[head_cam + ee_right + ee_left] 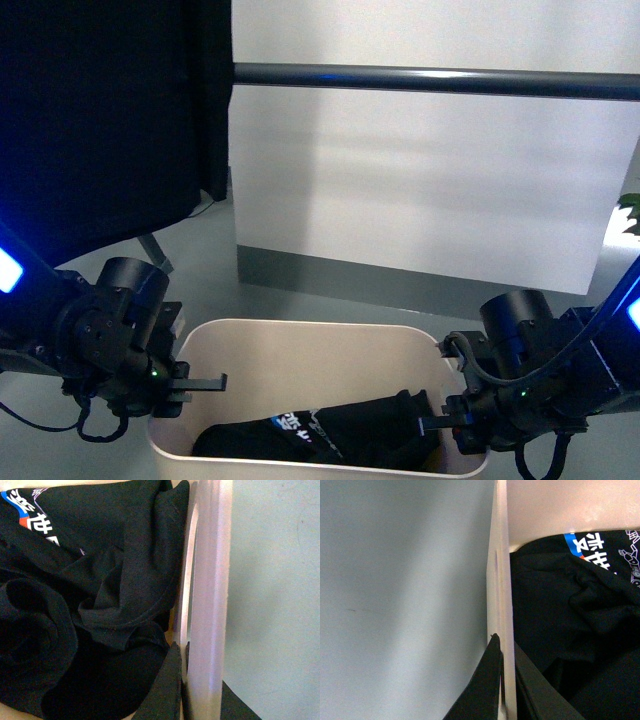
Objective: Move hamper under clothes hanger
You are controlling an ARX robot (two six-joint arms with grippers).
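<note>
The beige hamper sits low in the front view, holding black clothes with a blue and white print. My left gripper is shut on the hamper's left rim, one finger outside and one inside. My right gripper is shut on the right rim the same way. The clothes hanger's dark grey bar runs horizontally above and beyond the hamper. Black clothes show in the left wrist view and in the right wrist view.
A black garment hangs at the upper left, over the bar's left end. A slanted grey leg stands below it. A white wall panel with a grey base stands behind. Green leaves show at the right edge. The floor is grey.
</note>
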